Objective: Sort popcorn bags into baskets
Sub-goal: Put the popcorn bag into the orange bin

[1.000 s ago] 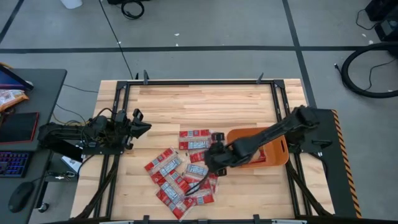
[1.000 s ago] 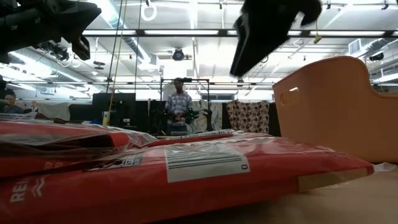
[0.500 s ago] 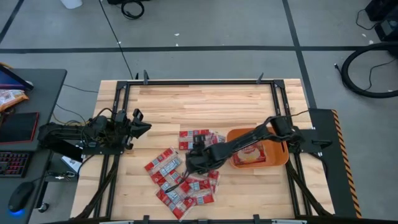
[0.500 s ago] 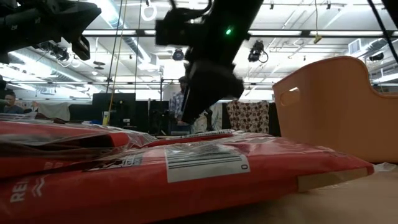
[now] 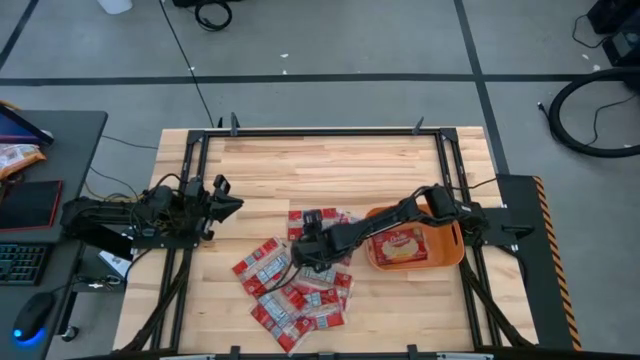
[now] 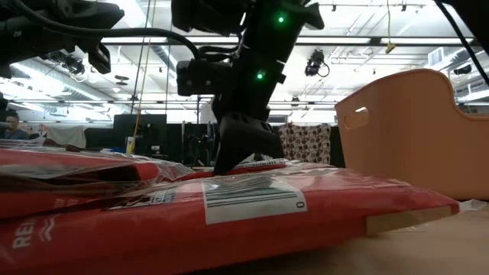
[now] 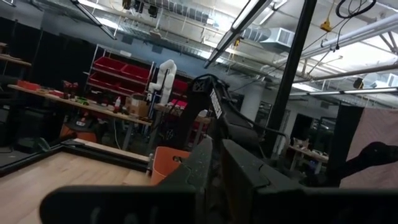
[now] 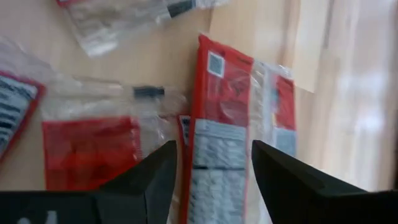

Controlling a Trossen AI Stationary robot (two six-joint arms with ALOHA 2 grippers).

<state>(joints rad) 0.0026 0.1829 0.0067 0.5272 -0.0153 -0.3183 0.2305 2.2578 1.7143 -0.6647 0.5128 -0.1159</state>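
Note:
Several small red popcorn bags (image 5: 285,290) lie in a loose overlapping pile on the wooden table, close to the low camera (image 6: 244,202). One more bag (image 5: 400,245) lies flat in the orange tub (image 5: 455,248) (image 6: 412,130) at the table's right. My right gripper (image 5: 304,250) (image 6: 241,156) is open and low over the pile's far edge. Its fingers stand on either side of one red packet (image 8: 221,137). My left gripper (image 5: 228,200) (image 7: 214,168) is shut and waits by the table's left edge, clear of the bags. My right gripper comes down from above with one finger (image 8: 155,180) on each side of the red packet's label end (image 8: 217,155). I cannot tell whether the fingertips touch the packet. The packet lies flat on the table among its neighbours.
A black frame rail (image 5: 320,130) borders the table. Bare wood (image 5: 320,170) fills the far half. A desk with a keyboard and mouse (image 5: 30,250) stands beyond the left edge. A person (image 6: 221,126) stands far back in the room.
My right gripper has swung from beside the orange tub toward the table's left and has come down onto the far part of the pile. The arm no longer covers the tub, and the bag inside it now shows. The bags have kept still.

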